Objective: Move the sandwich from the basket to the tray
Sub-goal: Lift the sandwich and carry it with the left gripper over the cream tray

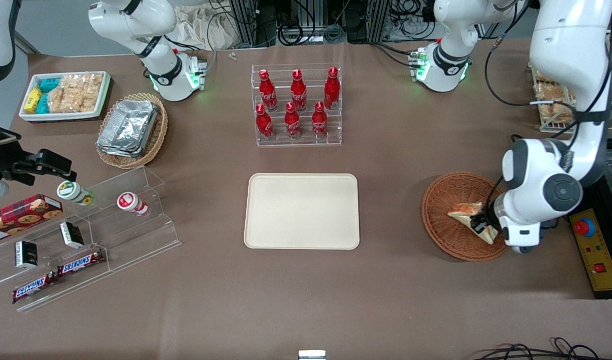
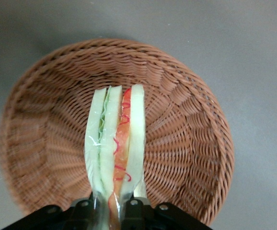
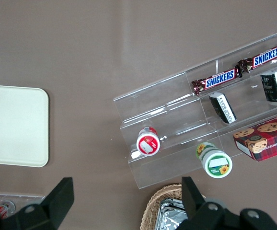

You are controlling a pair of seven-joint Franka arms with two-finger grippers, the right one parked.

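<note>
Brown matting covers the whole bench [image 1: 306, 300], which runs edge to edge nearest the front camera and carries everything else; at its end farthest from that camera, aluminium framing and black cables crowd the room's edge. On the bench is the cream tray [image 1: 301, 211], flat and bare at the middle. Farther from the camera than the tray stands a clear tiered rack of red cola bottles [image 1: 296, 105]. Toward the parked arm's end sit a clear stepped display [image 1: 85, 240] with Snickers bars [image 1: 80, 262], a tan oval basket of foil trays [image 1: 131, 129], and a white tray of snack packets [image 1: 65, 95]. Toward the working arm's end lies the round reddish-brown wicker basket [image 1: 458, 216], well apart from the tray. Inside it the sandwich [image 2: 117, 148] stands on edge, wrapped in clear film, its orange and green filling showing between pale bread slices. The end effector [image 2: 114, 211] is clamped on the sandwich's end, over the basket.
</note>
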